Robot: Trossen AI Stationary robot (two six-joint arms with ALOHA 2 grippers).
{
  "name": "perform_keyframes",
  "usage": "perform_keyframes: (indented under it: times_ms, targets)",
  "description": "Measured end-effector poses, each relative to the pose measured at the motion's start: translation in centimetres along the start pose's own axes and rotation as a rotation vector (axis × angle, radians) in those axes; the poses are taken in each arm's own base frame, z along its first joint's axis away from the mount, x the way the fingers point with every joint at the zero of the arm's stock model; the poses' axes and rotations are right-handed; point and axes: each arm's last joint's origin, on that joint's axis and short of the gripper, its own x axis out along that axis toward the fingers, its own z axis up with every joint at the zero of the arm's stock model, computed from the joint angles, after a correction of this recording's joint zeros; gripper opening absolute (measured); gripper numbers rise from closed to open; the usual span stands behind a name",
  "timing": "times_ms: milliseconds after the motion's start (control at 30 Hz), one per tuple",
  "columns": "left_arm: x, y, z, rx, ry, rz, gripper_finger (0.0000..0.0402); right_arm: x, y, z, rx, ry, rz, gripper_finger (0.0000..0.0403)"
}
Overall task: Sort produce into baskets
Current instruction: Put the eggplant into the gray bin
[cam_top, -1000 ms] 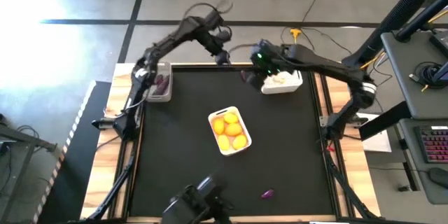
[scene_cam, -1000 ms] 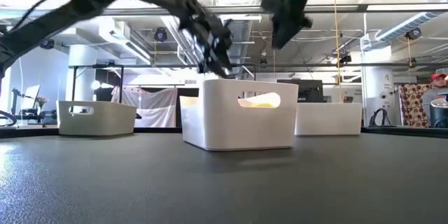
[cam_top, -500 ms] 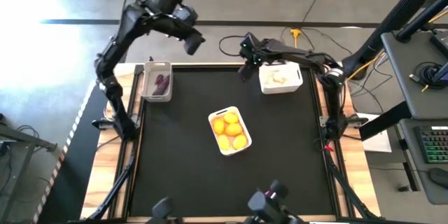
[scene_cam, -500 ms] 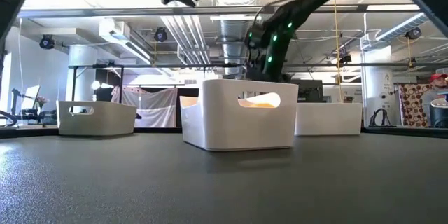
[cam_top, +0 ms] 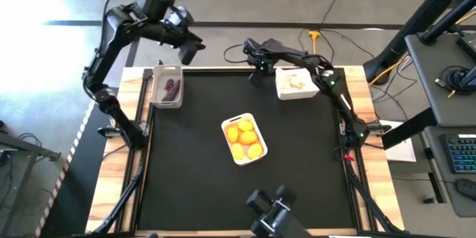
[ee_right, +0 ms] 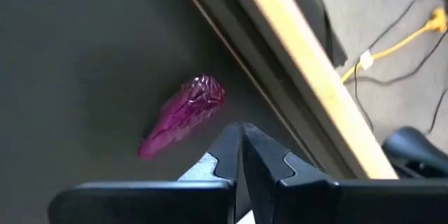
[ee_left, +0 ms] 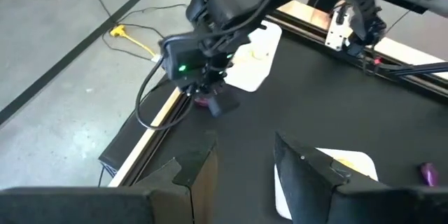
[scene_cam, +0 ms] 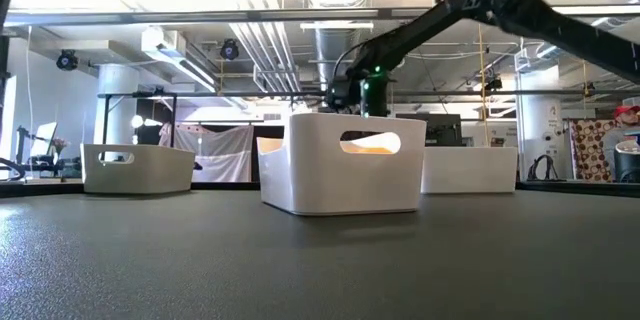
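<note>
Three baskets are sitting on the desk (cam_top: pixel 193 186): the grey basket (cam_top: pixel 166 85) holding purple pieces, the middle basket (cam_top: pixel 245 139) yellow fruit, the far white basket (cam_top: pixel 298 83) pale bulbs. Right gripper (cam_top: pixel 255 71) is hovering with jaws pressed together, empty, beside a purple vegetable (ee_right: pixel 183 115) lying on the desk's far edge. Left gripper (cam_top: pixel 187 50) is hanging high beyond the desk, jaws narrowly parted, empty.

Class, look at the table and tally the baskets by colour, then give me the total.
White baskets: 2
Grey-translucent basket: 1
Total: 3
</note>
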Motion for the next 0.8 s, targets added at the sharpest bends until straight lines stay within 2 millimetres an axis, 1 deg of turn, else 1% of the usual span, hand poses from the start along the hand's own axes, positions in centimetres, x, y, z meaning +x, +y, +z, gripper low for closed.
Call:
perform_keyframes:
  times_ms: [100, 167, 267, 333, 400, 500, 567, 633, 700, 800]
  targets:
    - [-0.9, -0.4, -0.3, 0.005, -0.005, 0.002, 0.0125, 1.5, 0.2, 0.4, -0.015, 0.040, 0.011, 0.0009]
    - [-1.1, -0.5, -0.4, 0.012, -0.003, 0.002, 0.0125, 2.0, 0.8, 0.7, -0.031, 0.035, 0.084, 0.0009]
    - [-1.3, -0.6, -0.6, 0.046, 0.008, -0.003, 0.0125, 1.3, 2.2, 1.7, -0.048, -0.044, 0.281, 0.0009]
    - [-1.1, -0.6, -0.9, 0.087, 0.036, -0.008, 0.0125, 0.9, 3.4, 2.1, -0.071, -0.096, 0.353, 0.0009]
    - [-0.5, -0.4, -1.1, 0.103, 0.062, -0.020, 0.0125, 0.3, 4.4, 2.4, -0.095, -0.136, 0.387, 0.0009]
    - [1.1, -0.2, -1.9, 0.098, 0.127, -0.057, 0.0125, -1.5, 5.5, 2.3, -0.142, -0.170, 0.514, 0.0009]
    - [2.3, 0.0, -2.7, 0.097, 0.165, -0.083, 0.0125, -2.8, 5.9, 2.0, -0.158, -0.171, 0.549, 0.0009]
    - [3.8, 0.2, -3.6, 0.091, 0.178, -0.113, 0.0125, -4.0, 5.9, 1.6, -0.154, -0.152, 0.497, 0.0009]
    - [5.5, 0.5, -4.7, 0.079, 0.184, -0.159, 0.0125, -5.7, 5.8, 1.0, -0.154, -0.134, 0.405, 0.0009]
    - [7.9, 0.7, -6.8, 0.084, 0.160, -0.193, 0.0125, -9.3, 5.3, -0.4, -0.171, -0.128, 0.295, 0.0009]
